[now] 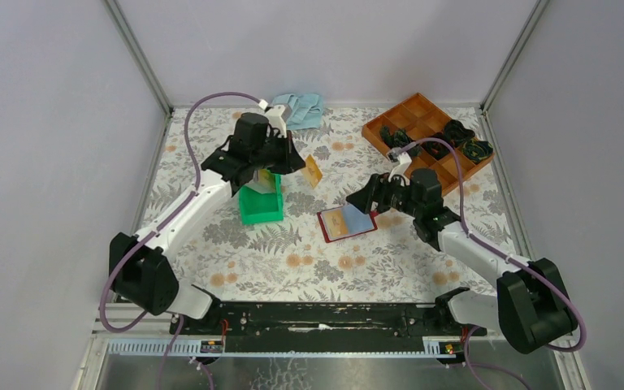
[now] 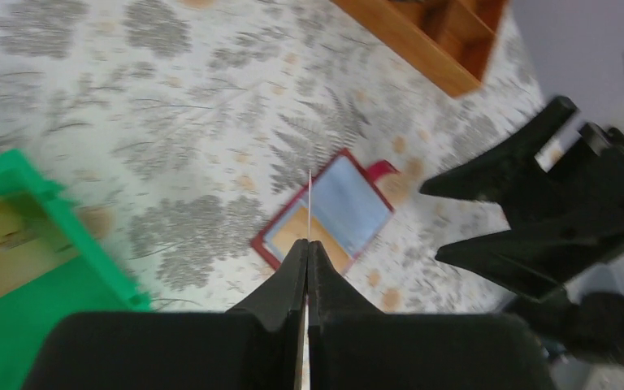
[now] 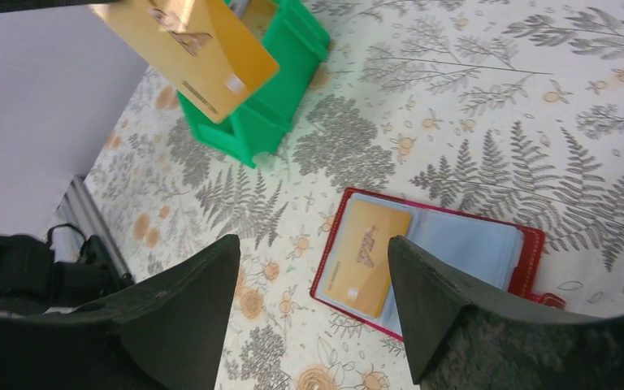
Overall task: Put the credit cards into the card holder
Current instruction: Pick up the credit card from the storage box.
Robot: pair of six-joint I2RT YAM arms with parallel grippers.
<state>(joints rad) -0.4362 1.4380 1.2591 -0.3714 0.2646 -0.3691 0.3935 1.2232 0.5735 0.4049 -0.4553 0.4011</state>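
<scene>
The dark red card holder [image 1: 347, 222] lies open on the table, pale blue inside, with one gold card [image 3: 368, 257] in its left pocket. It also shows in the left wrist view [image 2: 325, 218] and the right wrist view [image 3: 528, 252]. My left gripper [image 1: 305, 165] is shut on a gold credit card [image 1: 314, 171], held in the air to the right of the green bin; the card shows edge-on in the left wrist view [image 2: 309, 203] and flat in the right wrist view [image 3: 187, 50]. My right gripper [image 1: 361, 197] is open and empty, above the holder's back edge.
A green plastic bin [image 1: 260, 203] with more cards in it stands left of the holder. An orange compartment tray [image 1: 426, 138] with dark items is at the back right. A pale blue cloth [image 1: 301, 110] lies at the back.
</scene>
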